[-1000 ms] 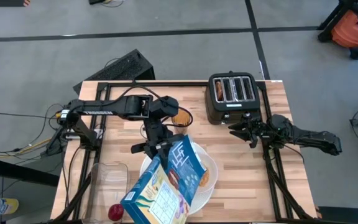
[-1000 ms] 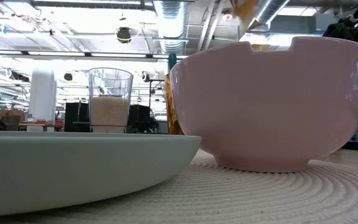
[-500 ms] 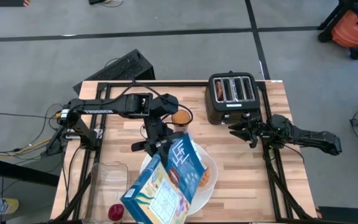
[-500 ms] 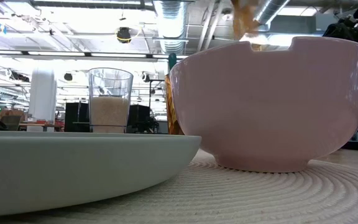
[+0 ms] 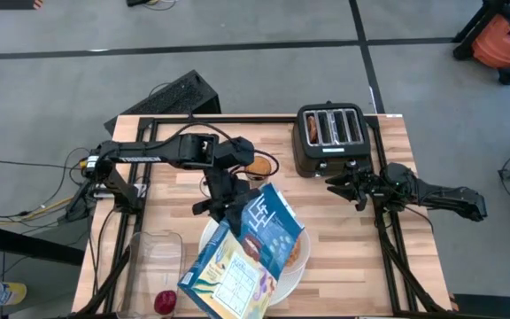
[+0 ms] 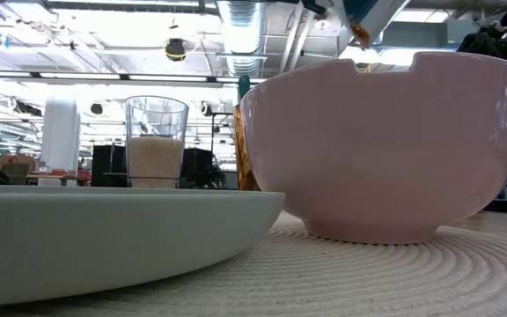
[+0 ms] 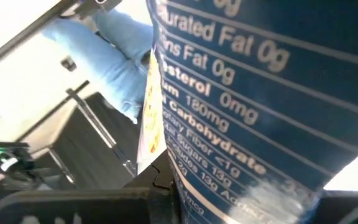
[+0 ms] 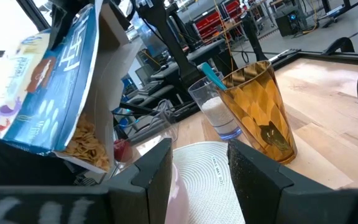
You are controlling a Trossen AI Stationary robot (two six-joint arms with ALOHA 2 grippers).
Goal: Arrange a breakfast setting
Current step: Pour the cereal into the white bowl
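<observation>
cereal box (image 5: 240, 257) now tips less steeply over the pink bowl (image 6: 385, 145) than a second ago.
high view: left gripper (image 5: 230, 202) pinches its upper end; right gripper (image 5: 348, 187) waits spread by the toaster (image 5: 330, 137). low view: flakes (image 6: 360, 35) drop. light, crushable card, best held by its narrow sides.

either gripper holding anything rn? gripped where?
Left gripper holds the blue cereal box by its upper end, tipped over the pink bowl. Right gripper is open, holding nothing.

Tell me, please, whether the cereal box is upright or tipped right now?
Tipped. The left hand holds the cereal box slanted over the bowl, flakes showing at its open mouth.
</observation>
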